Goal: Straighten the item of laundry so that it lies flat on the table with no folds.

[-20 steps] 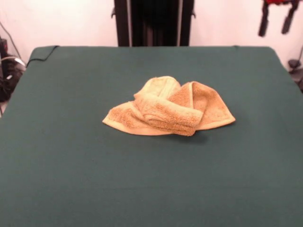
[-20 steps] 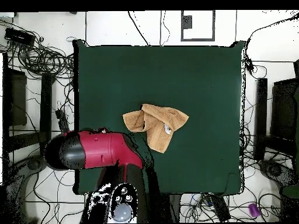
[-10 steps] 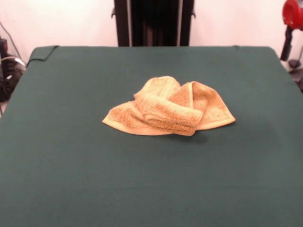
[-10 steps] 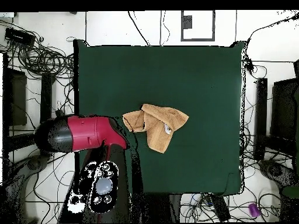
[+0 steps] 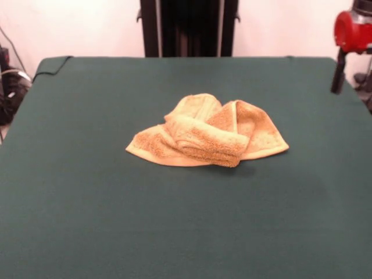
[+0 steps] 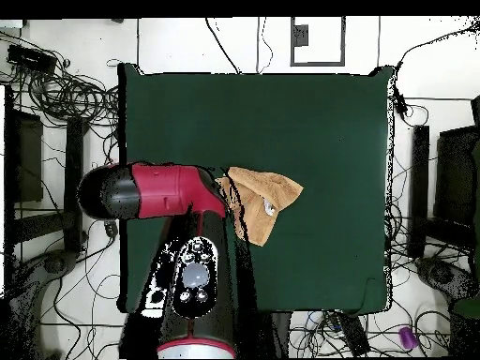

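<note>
The orange-tan terry towel [image 5: 206, 132] lies crumpled in the middle of the dark green table [image 5: 87, 192], with several folds and one thick roll across its front. In the overhead view the towel [image 6: 270, 192] shows a white label [image 6: 269, 208], and its left part is hidden under the red arm [image 6: 159, 192]. In the front view the red and black arm end [image 5: 351, 29] hangs over the table's far right corner. A black part of the gripper [image 5: 337, 72] shows there. It is well apart from the towel and holds nothing that I can see.
The black pedestal [image 5: 188, 28] stands behind the table's far edge. Cables [image 6: 56, 94] and dark gear [image 5: 9, 87] lie on the floor around the table. The table [image 6: 309, 122] is much larger than the towel.
The arm has swung: in the front view it has come lower and further in at the top right. In the overhead view it now covers the towel's left part. The towel has not moved.
</note>
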`<state>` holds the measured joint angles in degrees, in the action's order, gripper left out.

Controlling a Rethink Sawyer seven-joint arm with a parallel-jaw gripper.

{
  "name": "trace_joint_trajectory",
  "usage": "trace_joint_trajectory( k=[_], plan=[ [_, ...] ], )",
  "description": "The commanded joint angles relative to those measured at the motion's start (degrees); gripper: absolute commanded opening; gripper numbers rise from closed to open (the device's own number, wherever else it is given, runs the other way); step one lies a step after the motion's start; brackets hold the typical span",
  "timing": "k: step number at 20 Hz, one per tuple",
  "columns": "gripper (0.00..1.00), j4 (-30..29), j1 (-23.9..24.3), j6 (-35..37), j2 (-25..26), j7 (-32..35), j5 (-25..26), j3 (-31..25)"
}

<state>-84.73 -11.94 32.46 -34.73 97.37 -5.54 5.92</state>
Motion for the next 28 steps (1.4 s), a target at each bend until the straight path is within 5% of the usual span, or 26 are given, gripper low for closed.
trace_joint_trajectory(
  k=[1,9,28],
  plan=[
    [1.0,2.0,3.95,3.64,-0.09,0.21,1.69,-6.06],
    [1.0,3.28,8.41,7.16,-1.31,-4.23,3.76,-8.59],
    [1.0,-4.43,16.65,-0.95,-2.98,-3.03,8.9,-13.52]
  ],
)
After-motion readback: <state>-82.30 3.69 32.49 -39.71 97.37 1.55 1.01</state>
